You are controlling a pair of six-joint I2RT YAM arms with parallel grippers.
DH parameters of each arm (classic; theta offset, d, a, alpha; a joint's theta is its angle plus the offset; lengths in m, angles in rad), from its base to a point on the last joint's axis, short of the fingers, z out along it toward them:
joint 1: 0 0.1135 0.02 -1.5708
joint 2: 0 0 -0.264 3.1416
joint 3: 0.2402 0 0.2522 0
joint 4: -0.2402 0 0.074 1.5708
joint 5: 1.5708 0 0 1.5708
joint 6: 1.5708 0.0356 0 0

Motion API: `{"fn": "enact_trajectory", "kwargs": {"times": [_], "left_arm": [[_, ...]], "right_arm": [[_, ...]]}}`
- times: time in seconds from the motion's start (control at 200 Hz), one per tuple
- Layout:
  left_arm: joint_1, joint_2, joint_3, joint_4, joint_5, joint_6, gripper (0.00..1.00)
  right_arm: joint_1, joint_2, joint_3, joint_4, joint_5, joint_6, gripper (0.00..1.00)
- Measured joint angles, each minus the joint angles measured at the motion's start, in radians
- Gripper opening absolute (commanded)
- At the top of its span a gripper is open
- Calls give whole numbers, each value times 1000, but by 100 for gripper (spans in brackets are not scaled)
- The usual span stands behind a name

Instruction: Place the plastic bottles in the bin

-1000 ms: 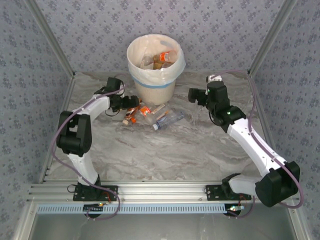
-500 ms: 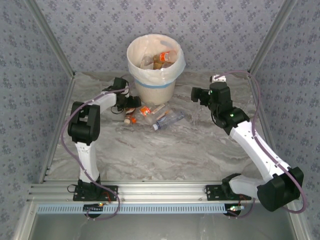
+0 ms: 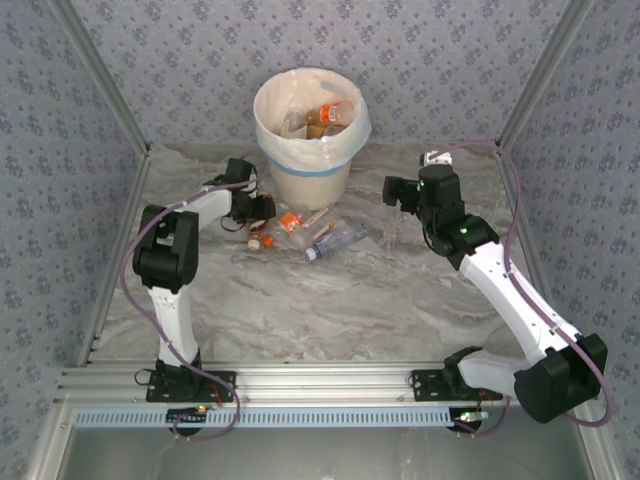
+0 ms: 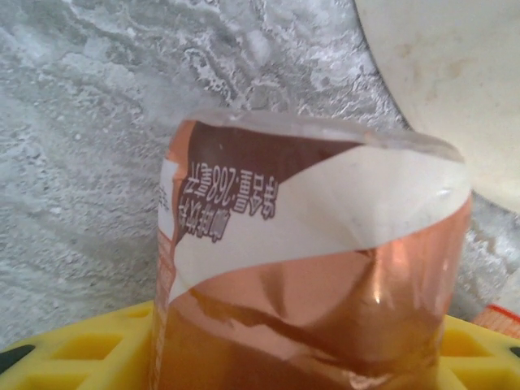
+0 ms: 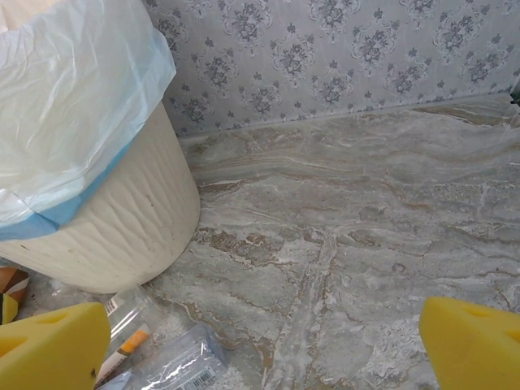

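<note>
Clamping left gripper on an orange-labelled bottle, left of centre beside bin, with right gripper wide open at right. Picking step; next, probably lifting above bin at upper centre, then letting go.

The bin blocks the upper centre; loose bottles crowd the desk just below it; lower centre lies open.

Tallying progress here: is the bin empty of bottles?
No, the top view shows an orange-labelled bottle lying inside the bin.
</note>
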Motion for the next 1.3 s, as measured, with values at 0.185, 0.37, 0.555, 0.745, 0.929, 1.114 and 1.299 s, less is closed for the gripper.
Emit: {"fn": "enact_trajectory", "kwargs": {"times": [0.185, 0.37, 0.555, 0.745, 0.929, 1.114, 1.299], "left_arm": [[0, -51, -40, -1, -30, 0, 46], [0, -150, -80, 5, -61, -3, 44], [2, -269, -109, 8, -91, -11, 44], [8, -377, -115, 9, -113, -29, 41], [23, -485, -113, 14, -166, -50, 40], [25, -553, -32, -10, -277, -60, 39], [24, -606, 82, 0, -321, -48, 40]], "right_arm": [[0, 0, -1, 1, -1, 0, 100], [0, -3, -14, 12, -1, 0, 100], [0, -5, -21, 29, -1, 0, 100], [0, -15, -40, 53, -10, 0, 100], [0, -30, -51, 68, -12, 0, 100], [0, -44, -57, 83, -12, 0, 100], [0, -67, -85, 134, -27, 0, 100]]}}
